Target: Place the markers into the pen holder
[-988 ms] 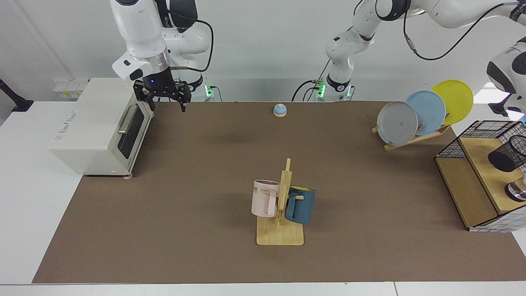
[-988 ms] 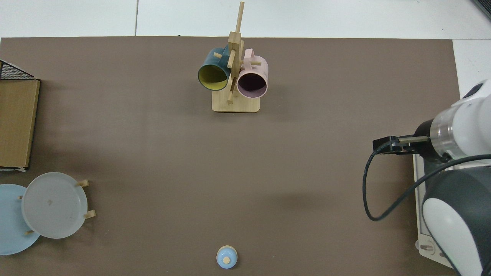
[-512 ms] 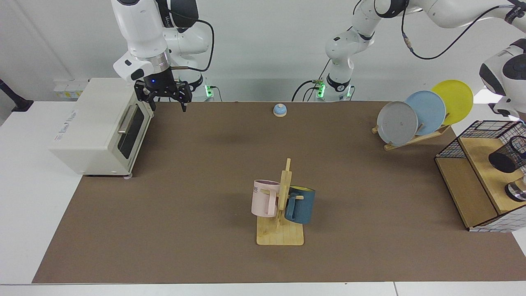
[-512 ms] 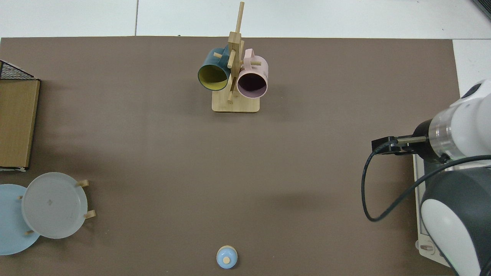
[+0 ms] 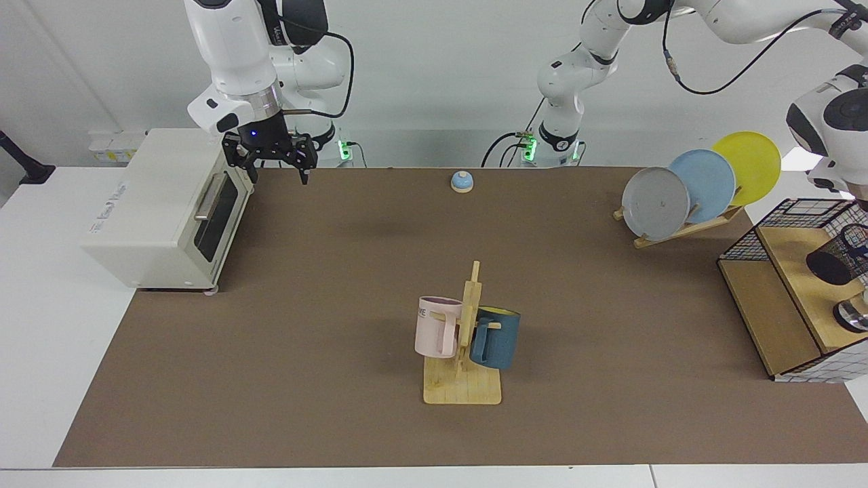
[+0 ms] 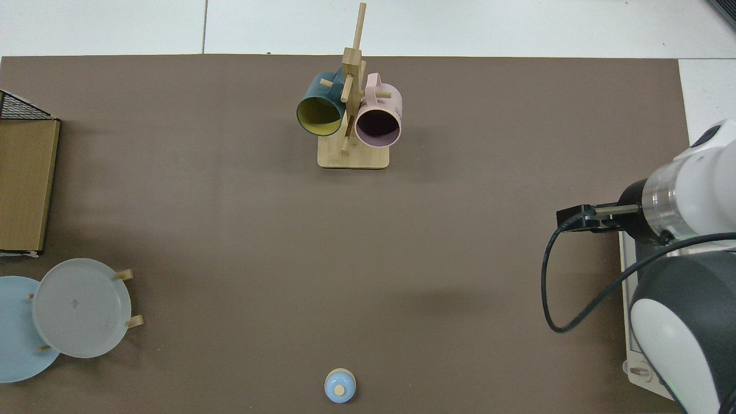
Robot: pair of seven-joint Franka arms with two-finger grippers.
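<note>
Over the last second the left arm's wrist has shifted along the facing view's right edge above the wire-grid basket (image 5: 786, 227), while the left gripper itself lies beyond the frame, so its fingers cannot be judged. Right gripper (image 5: 271, 166) hangs with fingers spread apart, holding nothing, above the mat's back edge beside the toaster oven (image 5: 159, 210), its arm waiting. Pen holder (image 5: 837, 257), a black mesh cup, stands upright on the wooden shelf (image 5: 803, 271) inside that basket, near a shiny metal object (image 5: 853, 315); no marker is visible, and 2 mugs hang on the wooden rack (image 5: 468, 339) at centre.
</note>
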